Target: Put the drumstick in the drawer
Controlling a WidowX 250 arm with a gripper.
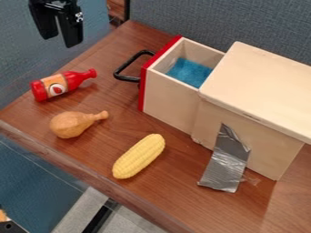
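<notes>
Looking down at a slant from the camera, I have the gripper (pixel 60 40) in the upper left of my view, tips pointing down, raised and seen out past the table's upper-left edge. Its two fingers stand apart, with a visible gap between them. The drumstick (pixel 70 124) lies on its side on the table (pixel 121 123), near the left corner, thick end toward that corner, thin end toward the drawer (pixel 170 102). Just beside it, nearer the upper-left edge, a red bottle (pixel 56 86) lies on its side, cap end angled toward the drawer handle (pixel 126 78). Yellow corn (pixel 138 156) lies lengthwise on a slant near the lower-left edge, between that edge and the pale wooden cabinet (pixel 261 86). The drawer stands pulled out of the cabinet, red front (pixel 144 91) facing left, its black handle jutting toward the upper-left edge. I can see into it from above: a blue cloth (pixel 189 72) lies inside. A strip of silver tape (pixel 226 164) runs from the cabinet's near side down onto the tabletop, creased along its length. Behind the table rises a blue-grey fabric partition (pixel 213 22).
</notes>
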